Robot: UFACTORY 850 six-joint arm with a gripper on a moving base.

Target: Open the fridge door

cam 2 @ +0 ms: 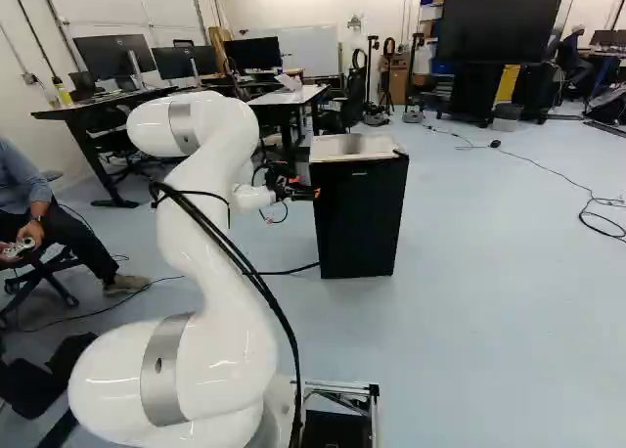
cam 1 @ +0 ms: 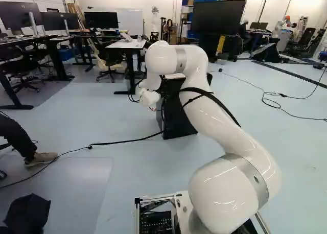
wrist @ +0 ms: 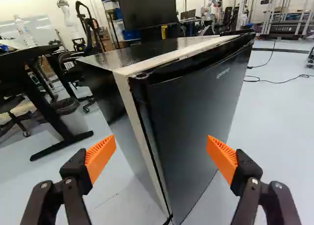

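At the wrist, the fingers (wrist: 100, 157) are spread wide, with nothing held. Straight ahead, past the tips, the fridge's near upright corner is lined up with the gap between them; contact can't be seen. On one side of that corner is the black door (wrist: 196, 104), on the other the side panel (wrist: 108, 109), with the pale strip (wrist: 131, 112) between door and panel. Fridge (cam 2: 358, 223) is stood upright on the floor (cam 2: 489, 272), long axis vertical, door apparently shut. In the right base view, the fingers are placed beside the fridge's left edge, near its top front corner. For the next move, the door's edge should probably be approached along the upright seam; hinge side can't be told.
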